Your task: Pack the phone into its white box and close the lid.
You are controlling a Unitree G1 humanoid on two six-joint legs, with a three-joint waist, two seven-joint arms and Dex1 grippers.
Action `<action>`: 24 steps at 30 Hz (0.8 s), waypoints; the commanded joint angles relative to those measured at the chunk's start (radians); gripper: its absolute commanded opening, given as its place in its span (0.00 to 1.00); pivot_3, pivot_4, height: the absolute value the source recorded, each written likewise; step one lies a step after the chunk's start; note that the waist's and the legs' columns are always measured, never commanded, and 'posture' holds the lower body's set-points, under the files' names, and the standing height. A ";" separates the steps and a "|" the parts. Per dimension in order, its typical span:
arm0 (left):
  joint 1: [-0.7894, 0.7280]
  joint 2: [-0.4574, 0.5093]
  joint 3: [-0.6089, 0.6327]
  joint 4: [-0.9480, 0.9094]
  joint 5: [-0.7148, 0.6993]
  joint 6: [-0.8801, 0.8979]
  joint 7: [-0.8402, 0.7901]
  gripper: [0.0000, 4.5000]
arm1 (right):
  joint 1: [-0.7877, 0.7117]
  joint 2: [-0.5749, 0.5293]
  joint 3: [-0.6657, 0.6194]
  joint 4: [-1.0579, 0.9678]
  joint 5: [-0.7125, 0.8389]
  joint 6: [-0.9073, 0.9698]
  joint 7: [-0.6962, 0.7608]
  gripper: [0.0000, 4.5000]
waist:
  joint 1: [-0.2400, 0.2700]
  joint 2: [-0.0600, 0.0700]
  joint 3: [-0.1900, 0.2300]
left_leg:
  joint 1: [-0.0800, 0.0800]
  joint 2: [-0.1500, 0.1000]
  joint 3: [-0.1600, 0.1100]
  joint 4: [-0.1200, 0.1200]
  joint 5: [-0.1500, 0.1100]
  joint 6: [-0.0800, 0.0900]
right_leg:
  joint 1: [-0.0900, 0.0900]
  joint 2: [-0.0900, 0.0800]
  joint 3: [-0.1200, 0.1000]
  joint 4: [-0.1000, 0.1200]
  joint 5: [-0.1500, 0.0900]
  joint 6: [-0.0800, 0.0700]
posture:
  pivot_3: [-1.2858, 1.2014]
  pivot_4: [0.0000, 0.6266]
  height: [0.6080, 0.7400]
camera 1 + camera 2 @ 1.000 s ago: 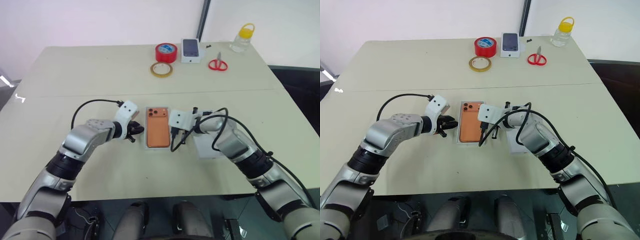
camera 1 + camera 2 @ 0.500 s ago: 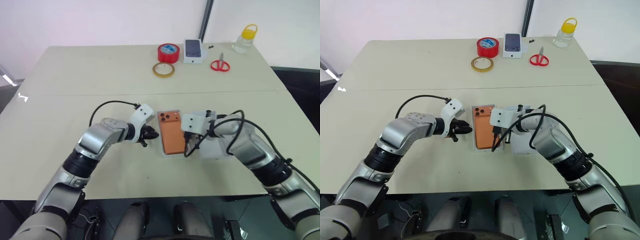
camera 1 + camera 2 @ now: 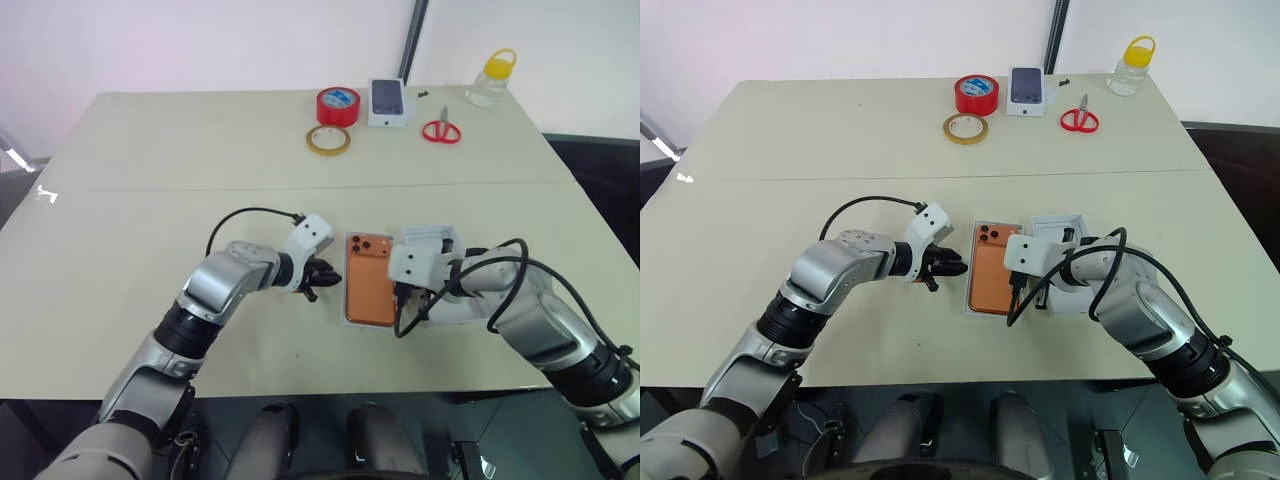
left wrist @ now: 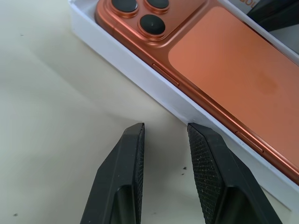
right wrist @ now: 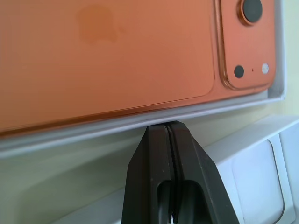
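Phone [image 3: 997, 283] is lying camera-side up inside the white box [image 4: 140, 74] on the counter [image 3: 840, 130]. I am keeping my left gripper [image 4: 164, 135] with jaws slightly apart beside its rim, my right gripper [image 5: 169, 135] with jaws pressed together opposite. Beyond it the lid [image 3: 1072, 297] is waiting, light, thin cardboard; I judge gripping its rim gently is best.

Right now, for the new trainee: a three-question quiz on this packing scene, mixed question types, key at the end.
1. True or false: the phone lies camera side up inside the white box.
2. Which gripper is shut? A) left gripper B) right gripper
3. Fill in: by the red tape roll lies a ____ tape ring.

Key: 1 true; 2 B; 3 yellowish.
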 commanded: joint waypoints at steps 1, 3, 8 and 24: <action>-0.004 -0.061 -0.071 -0.059 -0.041 -0.006 -0.062 0.35 | -0.017 0.023 0.002 -0.080 0.027 -0.025 0.002 0.00 | 0.000 0.000 0.000 | 0.000 0.000 0.000 0.000 0.000 0.000 | 0.000 0.000 0.000 0.000 0.000 0.000 | 0.52 0.24 1.00; -0.007 -0.056 -0.077 -0.062 -0.039 -0.012 -0.075 0.35 | -0.017 0.023 0.002 -0.073 0.026 -0.029 0.000 0.00 | 0.000 0.000 0.000 | 0.000 0.000 0.000 0.000 0.000 0.000 | 0.000 0.000 0.000 0.000 0.000 0.000 | 0.52 0.24 1.00; -0.003 -0.056 -0.070 -0.054 -0.023 -0.016 -0.078 0.35 | -0.019 0.019 0.003 -0.058 0.025 -0.041 -0.003 0.00 | 0.000 0.000 0.000 | 0.000 0.000 0.000 0.000 0.000 0.000 | 0.000 0.000 0.000 0.000 0.000 0.000 | 0.52 0.24 1.00; 0.031 -0.003 -0.022 -0.042 0.023 -0.063 -0.094 0.34 | -0.027 -0.006 -0.053 -0.043 0.058 -0.033 0.009 0.06 | -0.001 0.000 0.000 | 0.000 0.000 0.000 0.000 0.000 0.000 | 0.000 0.000 0.000 0.000 0.000 0.000 | 0.52 0.24 1.00</action>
